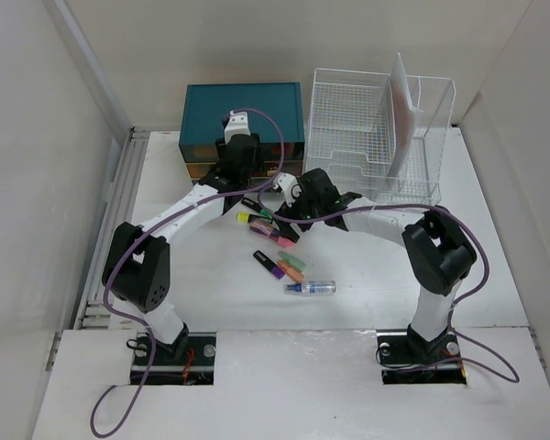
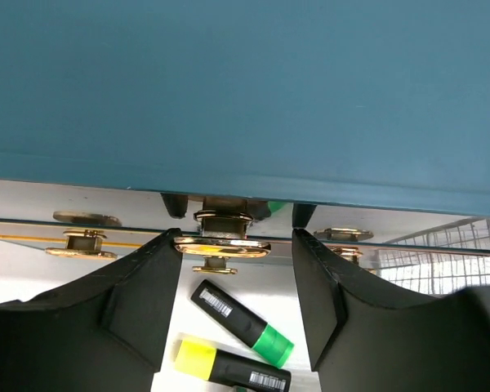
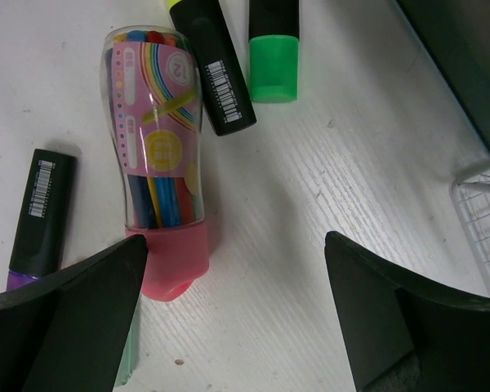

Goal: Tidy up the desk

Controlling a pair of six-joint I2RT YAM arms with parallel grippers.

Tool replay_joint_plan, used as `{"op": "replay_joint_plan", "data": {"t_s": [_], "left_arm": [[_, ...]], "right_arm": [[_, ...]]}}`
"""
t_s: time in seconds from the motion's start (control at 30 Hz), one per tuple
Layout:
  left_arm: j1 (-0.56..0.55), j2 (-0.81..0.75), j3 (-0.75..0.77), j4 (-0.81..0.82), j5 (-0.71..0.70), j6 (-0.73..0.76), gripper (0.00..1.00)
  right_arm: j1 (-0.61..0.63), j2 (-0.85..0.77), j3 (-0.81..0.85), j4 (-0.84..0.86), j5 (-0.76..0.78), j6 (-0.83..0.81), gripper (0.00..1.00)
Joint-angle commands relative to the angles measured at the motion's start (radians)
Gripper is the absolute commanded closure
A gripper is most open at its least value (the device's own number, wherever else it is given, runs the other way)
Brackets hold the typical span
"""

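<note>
The white desk (image 1: 376, 266) carries several loose highlighters and pen tubes in its middle. My left gripper (image 1: 239, 183) is at the front of the teal drawer chest (image 1: 243, 112). In the left wrist view it (image 2: 237, 241) is open, with a gold drawer handle (image 2: 222, 245) between its fingertips. My right gripper (image 1: 286, 207) is open and empty low over the desk (image 3: 310, 188). A clear pen tube with a pink cap (image 3: 159, 163) lies just by its left finger (image 3: 73, 327). Green-capped (image 3: 273, 49) and black (image 3: 216, 69) highlighters lie beyond it.
A white wire-mesh rack (image 1: 376, 137) with a sheet of paper stands back right, its corner in the right wrist view (image 3: 482, 220). A purple highlighter (image 1: 269, 263), an orange one (image 1: 291, 270) and a blue-capped clear tube (image 1: 312, 287) lie nearer me. Grooved rails (image 1: 119, 211) line the left edge.
</note>
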Motion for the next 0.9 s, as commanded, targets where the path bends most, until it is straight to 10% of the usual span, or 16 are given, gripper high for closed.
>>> {"op": "replay_joint_plan", "data": {"t_s": [0.0,0.87], "left_arm": [[0.005,-0.006,0.049,0.043,-0.040,0.009,0.48],[0.024,-0.006,0.049,0.043,-0.052,0.018,0.73]], "right_arm": [[0.000,0.005,0.048,0.055,-0.026,0.012,0.06],[0.061,0.062,0.046,0.037,-0.101,0.002,0.08]]}}
